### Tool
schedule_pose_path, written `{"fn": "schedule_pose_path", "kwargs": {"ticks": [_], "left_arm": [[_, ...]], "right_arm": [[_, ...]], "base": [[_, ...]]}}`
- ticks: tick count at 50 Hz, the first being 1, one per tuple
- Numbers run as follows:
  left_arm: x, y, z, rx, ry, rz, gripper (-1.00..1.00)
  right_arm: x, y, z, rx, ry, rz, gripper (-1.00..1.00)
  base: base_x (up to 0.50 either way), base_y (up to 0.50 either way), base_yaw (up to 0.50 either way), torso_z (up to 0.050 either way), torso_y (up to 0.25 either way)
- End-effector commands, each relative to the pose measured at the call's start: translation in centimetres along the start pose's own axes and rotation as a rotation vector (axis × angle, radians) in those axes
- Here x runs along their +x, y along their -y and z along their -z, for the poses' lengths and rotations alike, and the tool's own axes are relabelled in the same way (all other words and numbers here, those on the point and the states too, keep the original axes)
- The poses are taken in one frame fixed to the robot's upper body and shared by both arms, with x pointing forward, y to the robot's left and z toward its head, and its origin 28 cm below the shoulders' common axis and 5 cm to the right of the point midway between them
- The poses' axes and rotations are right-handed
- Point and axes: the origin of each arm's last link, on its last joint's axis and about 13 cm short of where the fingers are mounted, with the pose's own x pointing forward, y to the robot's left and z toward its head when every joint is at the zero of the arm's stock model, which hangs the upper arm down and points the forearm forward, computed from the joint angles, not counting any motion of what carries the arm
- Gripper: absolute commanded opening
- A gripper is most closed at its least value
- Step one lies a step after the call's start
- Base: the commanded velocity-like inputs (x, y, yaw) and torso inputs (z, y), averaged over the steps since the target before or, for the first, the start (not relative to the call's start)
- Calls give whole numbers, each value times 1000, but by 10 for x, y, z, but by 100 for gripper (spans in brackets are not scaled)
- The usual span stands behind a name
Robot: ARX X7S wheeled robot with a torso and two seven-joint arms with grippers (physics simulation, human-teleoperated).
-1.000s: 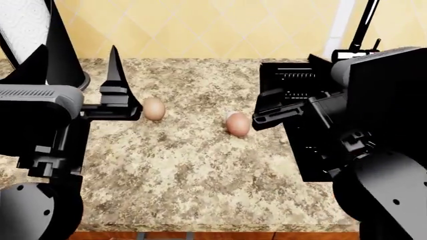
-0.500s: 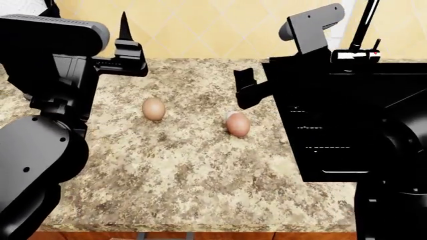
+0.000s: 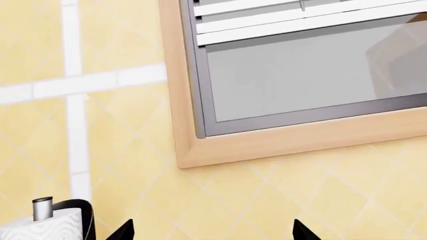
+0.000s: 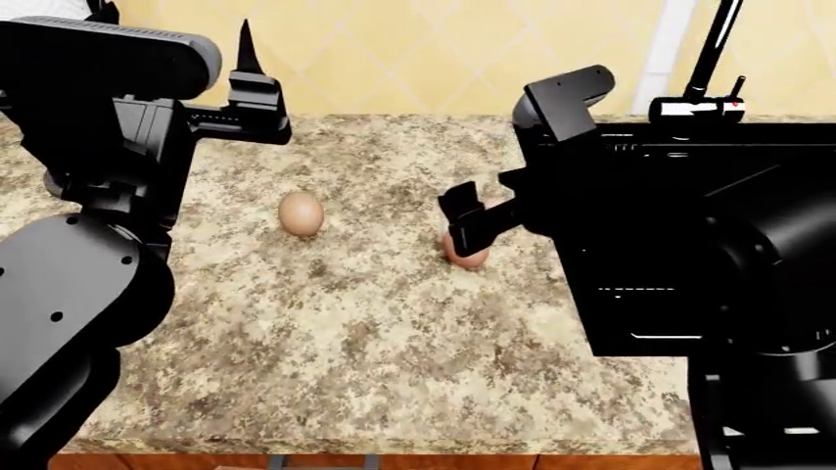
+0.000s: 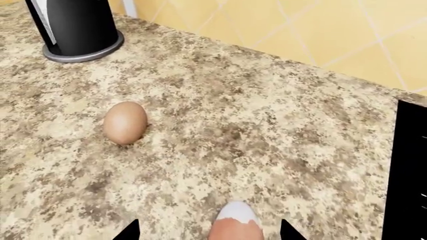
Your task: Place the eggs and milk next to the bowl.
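Two tan eggs lie on the speckled counter (image 4: 366,333). The left egg (image 4: 301,212) (image 5: 125,122) lies in the open. The right egg (image 4: 467,258) (image 5: 235,226), with a whitish patch on top, sits partly behind my right gripper (image 4: 464,220) (image 5: 209,234). That gripper is open, its fingertips (image 5: 130,231) either side of the egg without touching it. My left gripper (image 4: 245,59) (image 3: 212,233) is raised high, open and empty, facing the wall. The milk and the bowl are out of view.
A black sink (image 4: 653,294) (image 5: 410,175) with a faucet (image 4: 712,49) lies right of the eggs. A paper towel roll (image 3: 47,227) on a black holder (image 5: 80,30) stands at the back left. A window (image 3: 300,75) is set in the yellow tiled wall. The counter's front edge (image 4: 392,446) is near.
My right gripper has come down and forward onto the right egg, now straddling it. My left arm lifted from beside the left egg and now holds high.
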Motion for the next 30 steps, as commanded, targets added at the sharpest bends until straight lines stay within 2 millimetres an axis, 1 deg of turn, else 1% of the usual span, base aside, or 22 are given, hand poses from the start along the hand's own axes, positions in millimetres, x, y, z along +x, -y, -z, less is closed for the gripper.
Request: {"fn": "schedule_pose_path", "kwargs": {"ticks": [1,13,21,30], "left_arm": [[0,0,1,1,-1,0,100],[-2,0,2,7,-2,10,100],[-3,-1,2,8,-2,9,100],[-2,0,2,9,-2,12,100]], "right_arm": [[8,1,5,12,-40,-16,100],[15,8,6,18,-51,19,100],[27,8,15,30,-76,4,100],[34,10,25,51,-98,4,100]], "base": [[0,0,0,0,0],[0,0,0,0,0],[0,0,0,0,0],[0,0,0,0,0]]}}
